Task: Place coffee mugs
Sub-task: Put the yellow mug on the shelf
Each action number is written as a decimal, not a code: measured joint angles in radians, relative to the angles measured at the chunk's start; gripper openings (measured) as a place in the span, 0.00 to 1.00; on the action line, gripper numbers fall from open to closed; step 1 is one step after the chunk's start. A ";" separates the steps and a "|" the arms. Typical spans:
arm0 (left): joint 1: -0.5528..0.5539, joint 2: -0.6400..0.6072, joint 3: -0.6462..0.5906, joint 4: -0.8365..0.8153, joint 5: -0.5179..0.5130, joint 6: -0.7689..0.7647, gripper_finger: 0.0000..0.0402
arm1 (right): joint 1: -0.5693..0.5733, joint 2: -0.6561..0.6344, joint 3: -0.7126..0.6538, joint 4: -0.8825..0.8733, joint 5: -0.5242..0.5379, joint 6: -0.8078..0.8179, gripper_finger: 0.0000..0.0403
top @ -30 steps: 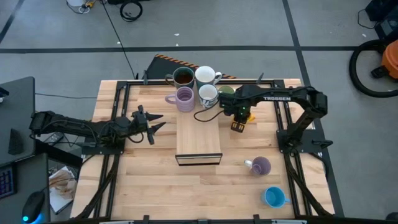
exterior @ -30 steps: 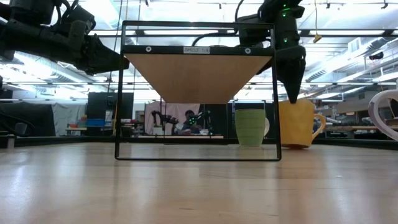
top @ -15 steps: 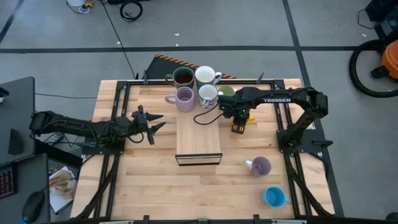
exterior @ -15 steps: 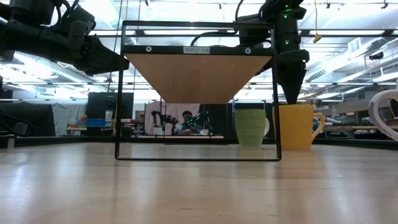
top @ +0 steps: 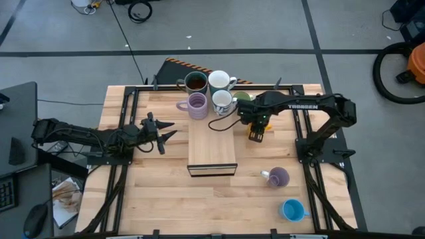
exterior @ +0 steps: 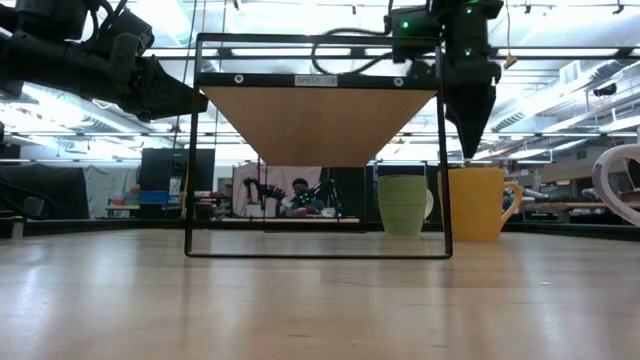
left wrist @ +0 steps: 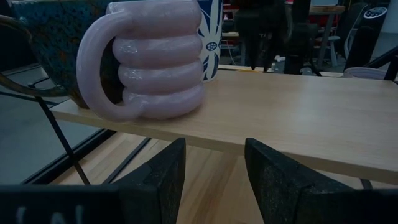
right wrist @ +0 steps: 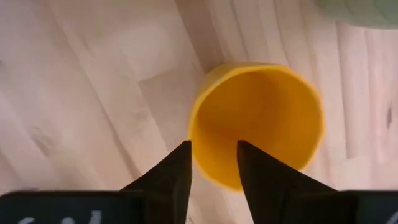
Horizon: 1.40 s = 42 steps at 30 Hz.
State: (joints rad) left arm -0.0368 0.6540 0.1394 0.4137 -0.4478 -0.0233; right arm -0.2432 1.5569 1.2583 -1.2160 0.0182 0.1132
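The orange mug (right wrist: 261,118) stands upright on the table right of the wooden shelf (top: 212,151). My right gripper (exterior: 468,150) hangs open just above it, pointing down, with its fingers astride the mug's rim (right wrist: 213,180) without touching. The green mug (exterior: 403,205) stands on the table beside the orange one. A lilac mug (left wrist: 155,62), a dark teal one (top: 195,82) and two white ones (top: 219,81) stand at the far end of the shelf top. Another lilac mug (top: 279,176) lies on its side, and the blue one (top: 292,210) stands near the right corner. My left gripper (top: 169,129) waits open, left of the shelf.
The shelf is a board on thin black posts (exterior: 445,150); one post stands close to my right gripper. The shelf top's near half (top: 212,156) is bare wood. A black frame (top: 123,126) runs along the table's edges.
My right gripper has risen a little above the orange mug and shifted slightly toward the table's right edge. The mug stays on the table.
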 joint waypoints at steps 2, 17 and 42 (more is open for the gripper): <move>0.000 0.000 0.000 0.000 0.000 0.000 0.43 | 0.001 -0.017 0.000 0.003 -0.014 0.019 0.37; 0.000 0.000 0.000 0.002 0.000 -0.111 0.43 | 0.084 -0.022 -0.114 0.108 0.083 0.072 0.59; 0.000 0.000 0.000 0.046 0.000 -0.096 0.43 | 0.092 -0.019 -0.190 0.168 0.036 0.040 0.06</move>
State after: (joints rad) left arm -0.0364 0.6540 0.1394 0.4599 -0.4477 -0.1196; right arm -0.1508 1.5375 1.0679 -1.0484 0.0539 0.1536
